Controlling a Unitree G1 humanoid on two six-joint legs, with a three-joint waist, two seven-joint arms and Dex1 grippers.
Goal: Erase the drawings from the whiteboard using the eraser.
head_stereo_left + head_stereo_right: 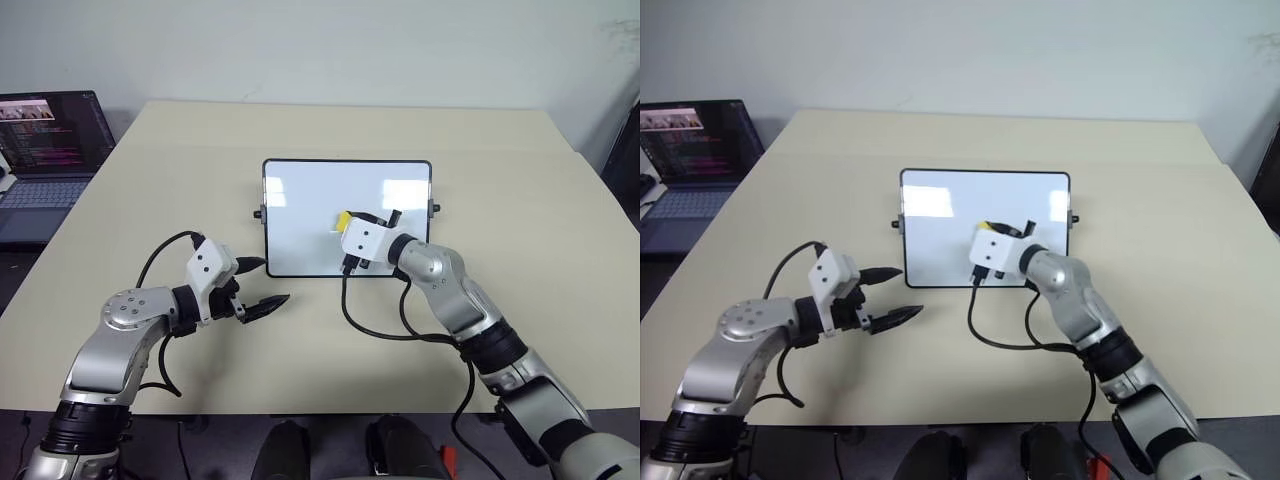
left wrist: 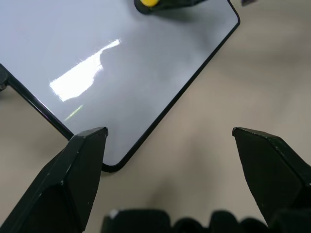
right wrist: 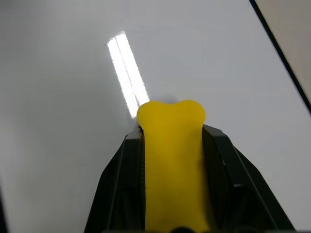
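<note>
The whiteboard stands upright in the middle of the table, its glossy white face plain wherever it shows. No drawings are in view. My right gripper is at the board's right half, shut on the yellow eraser, whose rounded end sticks out past the black fingers toward the board surface. My left gripper stands open just off the board's lower left corner, with nothing between its fingertips. The eraser also peeks in at the edge of the left wrist view.
An open laptop sits at the far left, off the beige table. Black cables loop from both wrists onto the table in front of the board. Bare tabletop surrounds the board on all sides.
</note>
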